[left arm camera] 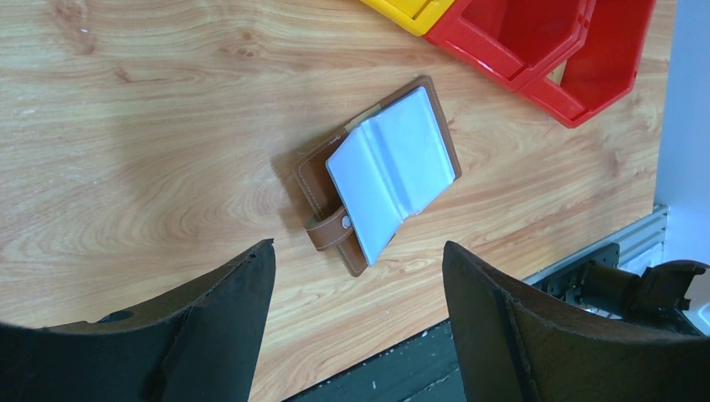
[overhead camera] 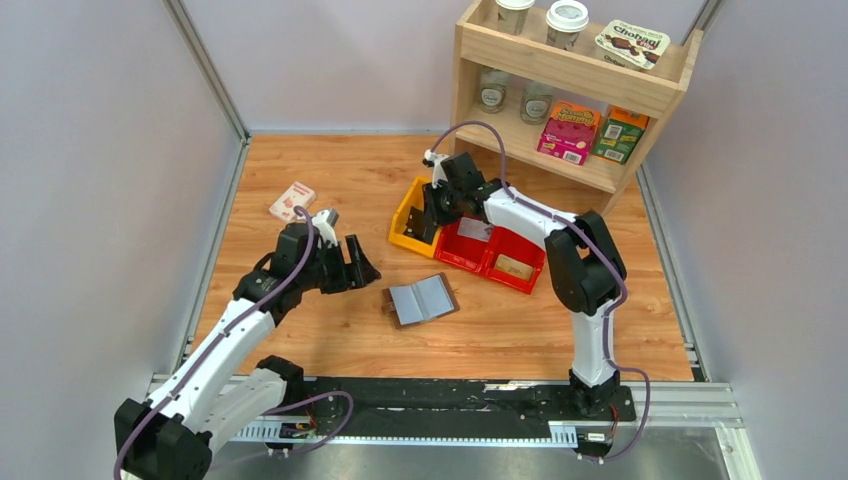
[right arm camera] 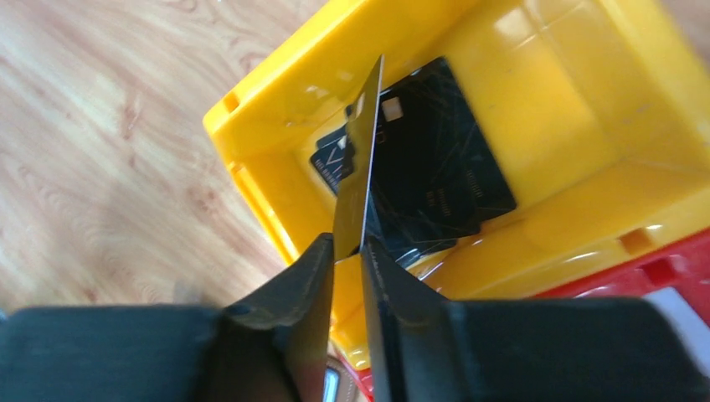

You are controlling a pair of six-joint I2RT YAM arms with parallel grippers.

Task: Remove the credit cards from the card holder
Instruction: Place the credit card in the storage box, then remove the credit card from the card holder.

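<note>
Card holder [overhead camera: 421,299] lies open, flat on the table [overhead camera: 330,180]; right gripper [right arm camera: 347,247] pinches a card [right arm camera: 358,159] edge-on above the yellow bin [right arm camera: 276,100] — apparently for release — while left gripper [left arm camera: 358,260] hovers spread beside it.

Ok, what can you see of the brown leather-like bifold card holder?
The brown leather-like bifold card holder lies open and flat on the wooden table, near the red bins. Grey-blue inner panels, edged in stitched brown, face up; a brown strap with a metal snap lies loose at one edge. No card sticks out. Only the table touches it.
</note>
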